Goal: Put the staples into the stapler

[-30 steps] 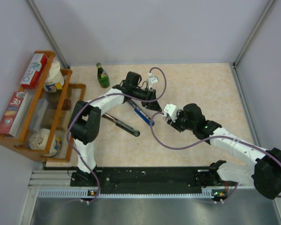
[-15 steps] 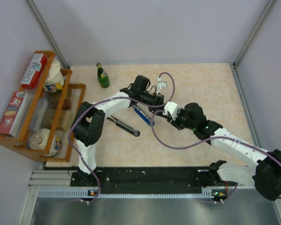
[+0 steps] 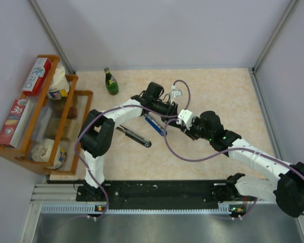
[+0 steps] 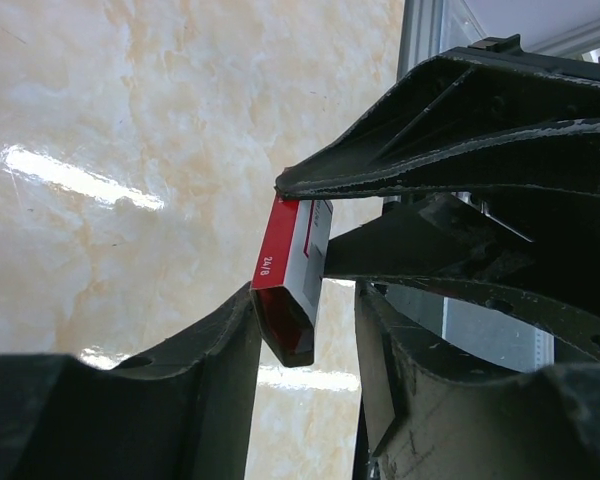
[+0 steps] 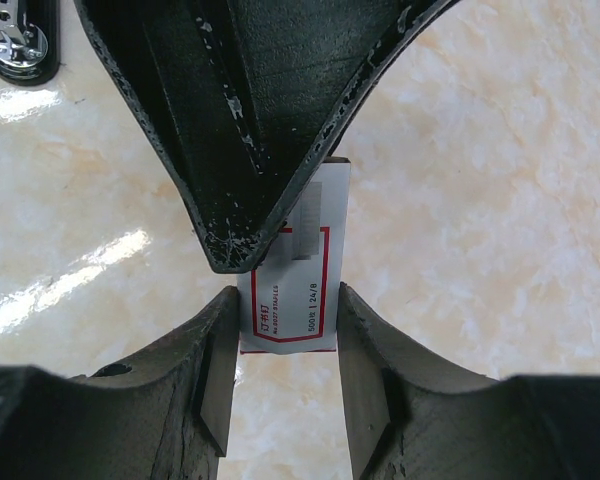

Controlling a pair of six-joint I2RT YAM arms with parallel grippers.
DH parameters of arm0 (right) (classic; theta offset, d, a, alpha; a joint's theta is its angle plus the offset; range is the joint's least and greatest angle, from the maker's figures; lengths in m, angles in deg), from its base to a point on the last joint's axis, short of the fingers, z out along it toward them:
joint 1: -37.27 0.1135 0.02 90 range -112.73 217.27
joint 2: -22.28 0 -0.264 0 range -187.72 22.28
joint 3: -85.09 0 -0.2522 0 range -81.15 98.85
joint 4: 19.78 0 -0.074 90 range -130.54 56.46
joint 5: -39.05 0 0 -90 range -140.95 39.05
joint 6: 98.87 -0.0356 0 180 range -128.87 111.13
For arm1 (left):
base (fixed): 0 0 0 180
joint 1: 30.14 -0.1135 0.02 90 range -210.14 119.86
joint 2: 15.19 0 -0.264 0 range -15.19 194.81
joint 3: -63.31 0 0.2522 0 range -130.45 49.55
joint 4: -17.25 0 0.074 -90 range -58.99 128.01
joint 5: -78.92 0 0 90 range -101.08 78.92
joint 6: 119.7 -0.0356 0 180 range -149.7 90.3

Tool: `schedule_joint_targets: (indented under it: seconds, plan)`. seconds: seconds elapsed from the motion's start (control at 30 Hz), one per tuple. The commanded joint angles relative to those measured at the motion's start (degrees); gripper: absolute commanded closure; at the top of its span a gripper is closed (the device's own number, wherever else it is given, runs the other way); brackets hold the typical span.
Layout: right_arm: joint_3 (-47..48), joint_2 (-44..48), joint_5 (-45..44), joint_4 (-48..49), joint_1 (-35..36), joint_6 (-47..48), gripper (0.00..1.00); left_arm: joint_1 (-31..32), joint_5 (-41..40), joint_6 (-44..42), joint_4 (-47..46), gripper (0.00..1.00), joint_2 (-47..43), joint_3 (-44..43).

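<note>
The staples box (image 5: 290,290), white with a red frame label, is pinched between my right gripper's (image 5: 285,312) fingers above the table. In the left wrist view its red side and open dark end (image 4: 288,300) sit between my left gripper's (image 4: 308,310) fingers. It lies against the left finger, with a gap to the other one. One left finger (image 5: 250,110) overlaps the box's far end. In the top view both grippers, left (image 3: 170,111) and right (image 3: 179,123), meet tip to tip just right of the blue and black stapler (image 3: 153,123). One stapler end shows in the right wrist view (image 5: 15,40).
A long black bar-shaped item (image 3: 134,135) lies left of the stapler. A green bottle (image 3: 110,82) stands at the back left. A wooden rack (image 3: 71,109) with boxes and jars stands along the left edge. Purple cables loop over the arms.
My left gripper has swung right, over the stapler, until its fingers reach the box. My right gripper has barely moved with the box.
</note>
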Motion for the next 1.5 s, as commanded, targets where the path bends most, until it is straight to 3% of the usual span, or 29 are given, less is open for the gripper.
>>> schedule_joint_targets:
  seconds: [0.0,0.33,0.5,0.97,1.2,1.47]
  plan:
    - [2.40,1.28,0.95,1.39,0.57,-0.17,0.60,0.17,0.39,-0.60,-0.92,0.57,0.89,-2.43]
    - [2.40,0.76,0.51,1.47,1.10,0.00,0.58,0.44,0.56,-0.87,-0.75,0.75,1.42,-2.78]
    - [2.32,0.93,0.60,1.47,1.10,0.00,0.58,0.35,0.56,-0.87,-0.92,0.78,1.16,-2.61]
    - [2.05,1.63,0.07,0.60,1.10,0.62,0.42,-1.41,1.35,0.45,-2.50,0.78,0.63,-1.64]
    - [1.61,1.37,0.51,0.33,0.14,1.94,0.41,-2.55,2.50,0.98,-2.77,0.77,0.45,-1.64]
    - [1.18,0.32,-0.72,1.82,0.05,2.99,0.48,-2.46,3.73,1.77,-3.29,0.76,0.89,-1.46]
